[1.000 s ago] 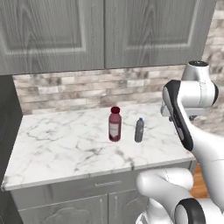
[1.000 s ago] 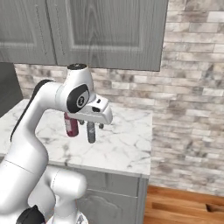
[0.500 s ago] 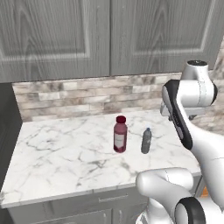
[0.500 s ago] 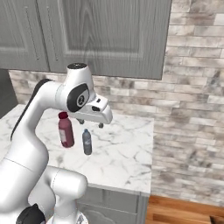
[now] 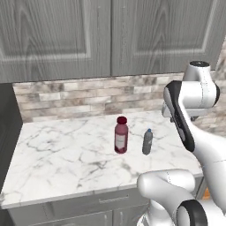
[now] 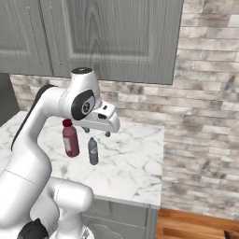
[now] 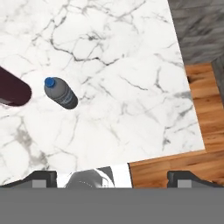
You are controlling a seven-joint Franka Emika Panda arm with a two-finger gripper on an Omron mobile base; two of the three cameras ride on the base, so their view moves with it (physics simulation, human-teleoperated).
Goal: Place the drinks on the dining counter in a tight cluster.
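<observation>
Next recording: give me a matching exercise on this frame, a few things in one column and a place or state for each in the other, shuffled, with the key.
Things:
1. dark red bottle
2. grey-blue bottle
3. tool
4. brick backsplash

Places or states:
A. raised above the small marble counter, holding nothing
B. upright, blue cap, the smaller bottle
C. on the wall behind the counter, under the grey cabinets
D. upright, pale label, the wider bottle

Pairs: 1-D, 2-B, 3-A, 4-C
</observation>
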